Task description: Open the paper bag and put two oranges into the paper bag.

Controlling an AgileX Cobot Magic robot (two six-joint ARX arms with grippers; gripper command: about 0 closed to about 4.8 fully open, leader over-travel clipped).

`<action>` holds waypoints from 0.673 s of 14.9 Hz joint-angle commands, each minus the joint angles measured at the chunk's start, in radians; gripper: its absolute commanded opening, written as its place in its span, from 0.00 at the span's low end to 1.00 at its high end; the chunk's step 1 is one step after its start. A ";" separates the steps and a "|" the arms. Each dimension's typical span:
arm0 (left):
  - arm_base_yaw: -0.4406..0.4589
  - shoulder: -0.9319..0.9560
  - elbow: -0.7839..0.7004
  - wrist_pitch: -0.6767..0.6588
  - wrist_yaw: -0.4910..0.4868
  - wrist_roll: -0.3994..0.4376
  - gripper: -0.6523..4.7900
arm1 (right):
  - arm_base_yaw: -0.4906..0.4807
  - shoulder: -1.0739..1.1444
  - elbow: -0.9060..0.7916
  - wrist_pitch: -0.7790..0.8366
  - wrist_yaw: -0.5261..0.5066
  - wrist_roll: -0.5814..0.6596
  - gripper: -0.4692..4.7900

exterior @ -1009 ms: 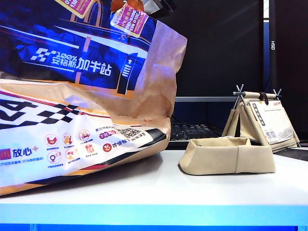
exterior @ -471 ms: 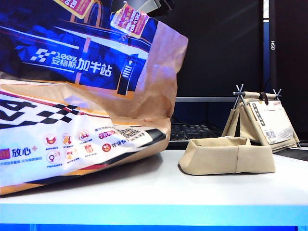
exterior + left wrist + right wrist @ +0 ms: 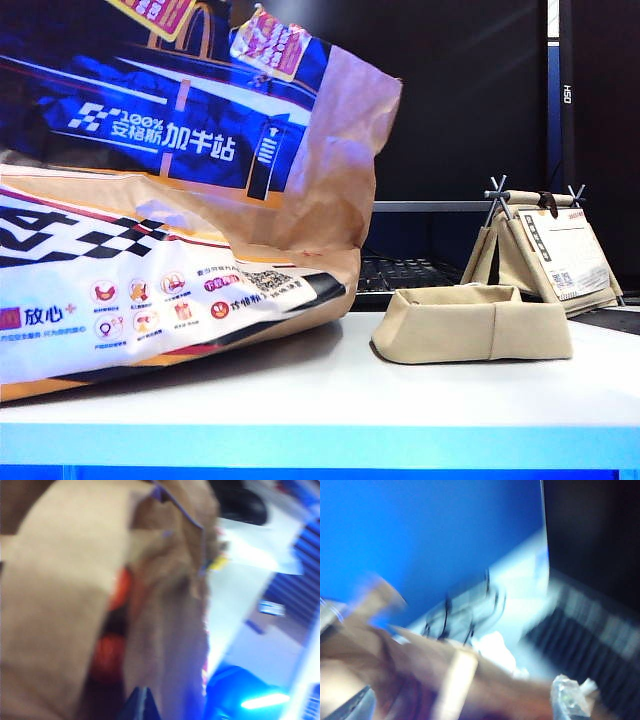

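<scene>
1. Paper bag [image 3: 170, 190]: biggest item by far. It stands on the left part of the counter [image 3: 330, 400] and leans, with its upper part running past the top of the exterior view. Blue printed band with white text up high, checkered stripe and food icons lower down, and a crumpled brown side panel facing the tray.
2. Counter: white top, with a blue strip along the front edge.
3. Beige fabric tray [image 3: 470, 323]: on the right part of the counter, well apart from the bag, and nothing is visible above its rim.
4. Small folding stand [image 3: 545, 245] with a printed card: behind the tray, toward the right back edge.
5. Keyboard [image 3: 400, 273]: dark, behind the counter, between bag and tray.
6. Oranges [image 3: 107, 652]: seen only in the left wrist view, as two blurred orange-red patches down inside the bag [image 3: 60, 605], one above the other. Heavy blur, so whether they touch is unclear.
7. Left claw [image 3: 142, 705]: at the bag's mouth, looking down into it. The fingers are pressed together into one dark wedge. The brown paper wall is right against it, but blur hides whether paper is pinched between them.
8. Right claw [image 3: 465, 705]: above the brown rim of the bag [image 3: 420, 665], fingers spread wide to either side, gripping nothing. View is smeared.
</scene>
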 commanded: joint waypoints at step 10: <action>0.002 -0.011 0.038 0.318 -0.060 -0.140 1.00 | -0.010 -0.392 0.008 0.029 0.489 -0.205 0.96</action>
